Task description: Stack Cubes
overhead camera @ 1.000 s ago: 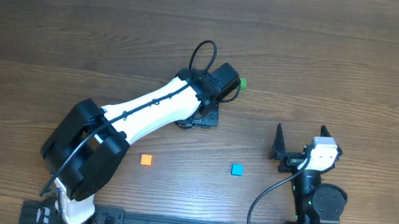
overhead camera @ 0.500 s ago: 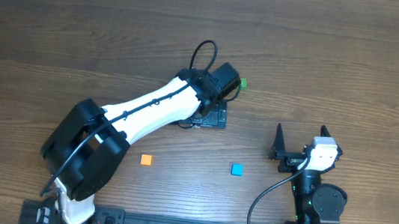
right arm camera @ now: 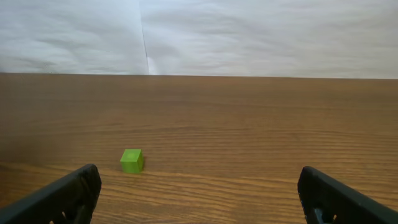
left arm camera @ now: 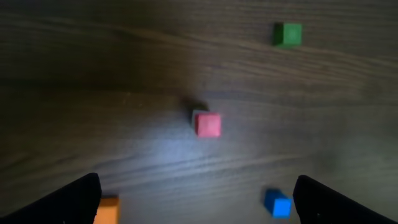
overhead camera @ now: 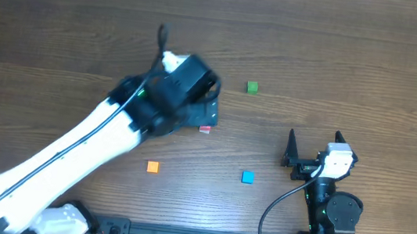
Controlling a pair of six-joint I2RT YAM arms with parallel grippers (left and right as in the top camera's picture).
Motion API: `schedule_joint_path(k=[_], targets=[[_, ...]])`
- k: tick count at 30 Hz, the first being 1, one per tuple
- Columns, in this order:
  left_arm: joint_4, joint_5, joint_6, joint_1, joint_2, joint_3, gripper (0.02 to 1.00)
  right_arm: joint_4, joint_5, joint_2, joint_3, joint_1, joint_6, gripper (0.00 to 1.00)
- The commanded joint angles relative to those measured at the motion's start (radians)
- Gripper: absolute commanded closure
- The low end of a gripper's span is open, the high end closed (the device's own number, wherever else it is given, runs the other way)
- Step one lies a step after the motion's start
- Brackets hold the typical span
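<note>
A red cube (left arm camera: 208, 124) sits on a white cube on the wooden table (overhead camera: 342, 53), also seen as the red cube (overhead camera: 205, 128) in the top view. My left gripper (left arm camera: 196, 182) hangs high above it, open and holding nothing. A green cube (overhead camera: 252, 86) sits farther back and to the right, and the right wrist view shows that green cube (right arm camera: 132, 160) too. An orange cube (overhead camera: 153, 167) and a blue cube (overhead camera: 247, 177) rest near the front. My right gripper (overhead camera: 314, 135) stands open and empty at the right, apart from every cube.
The left arm's white link (overhead camera: 86, 154) crosses the table's left half, close to the orange cube. A pale wall (right arm camera: 249, 37) rises behind the table's far edge. Bare wood stretches across the back and the far right.
The left arm has risen and swung back to the left, uncovering the red cube on the white cube and the whole green cube. The right arm has not moved.
</note>
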State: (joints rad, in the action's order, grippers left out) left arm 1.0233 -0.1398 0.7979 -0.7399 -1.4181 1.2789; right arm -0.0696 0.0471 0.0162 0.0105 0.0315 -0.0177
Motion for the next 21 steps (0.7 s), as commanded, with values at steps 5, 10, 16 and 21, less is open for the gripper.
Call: schedule_joint_path(k=[5,10,16,21], targets=[[-0.147,0.058,0.052,-0.015,0.213,-0.485,0.020,-0.002,0.012,-0.006,-0.005,-0.006,0.004,0.007],[-0.257,0.098,0.102,-0.015,0.241,-0.662,0.020,-0.002,0.012,-0.006,-0.005,-0.006,0.004,0.007],[-0.277,0.086,0.108,-0.015,0.216,-0.691,0.020,-0.002,0.012,-0.006,-0.005,-0.006,0.004,0.007],[-0.283,0.087,0.109,-0.015,0.158,-0.691,0.027,-0.002,0.012,-0.006,-0.005,-0.006,0.004,0.009]])
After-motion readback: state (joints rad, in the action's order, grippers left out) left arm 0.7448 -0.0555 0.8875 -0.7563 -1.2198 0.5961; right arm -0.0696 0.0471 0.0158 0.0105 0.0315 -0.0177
